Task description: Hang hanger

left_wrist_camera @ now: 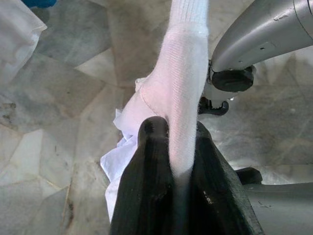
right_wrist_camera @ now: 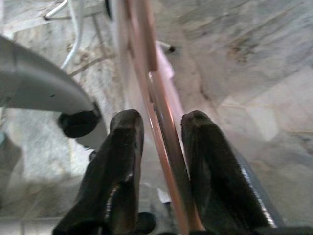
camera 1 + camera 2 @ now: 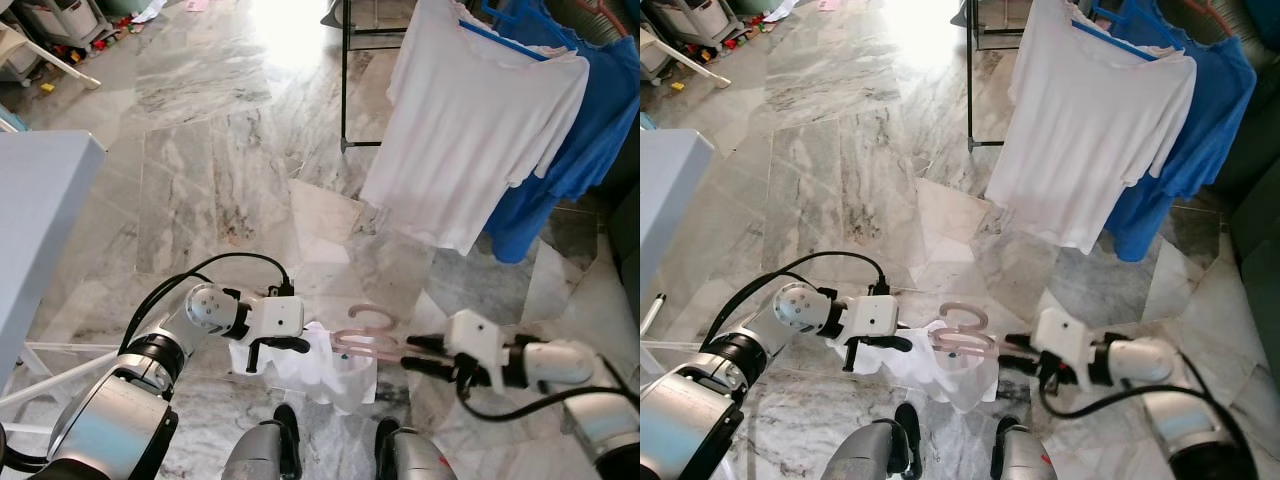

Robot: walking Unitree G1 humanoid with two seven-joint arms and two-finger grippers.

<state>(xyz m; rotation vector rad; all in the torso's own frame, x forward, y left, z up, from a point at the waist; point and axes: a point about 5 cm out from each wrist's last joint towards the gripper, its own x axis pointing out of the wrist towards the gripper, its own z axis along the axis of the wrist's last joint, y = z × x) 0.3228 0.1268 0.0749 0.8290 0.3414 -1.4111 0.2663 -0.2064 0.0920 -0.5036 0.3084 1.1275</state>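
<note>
Pink hanger (image 3: 365, 338), carrying a small white garment (image 3: 310, 365), is held low in front of the robot, above the marble floor (image 3: 200, 150) and well short of the rack (image 3: 345, 75).

Left gripper (image 3: 283, 346): fingers closed tight on a fold of the garment; the left wrist view shows the cloth pinched between them. Right gripper (image 3: 412, 352): the hanger's bar runs between its fingers (image 2: 122, 161). In the right wrist view a slight gap remains on one side, so the hold looks loose, possibly not fully clamped.

Risks (judgement): hanger could slide or rotate in the right grip while being lifted. Left pull on the cloth could drag the garment off the hanger.

Head views add the target: a white shirt (image 3: 470, 130) and blue shirt (image 3: 590, 110) already hung up.
</note>
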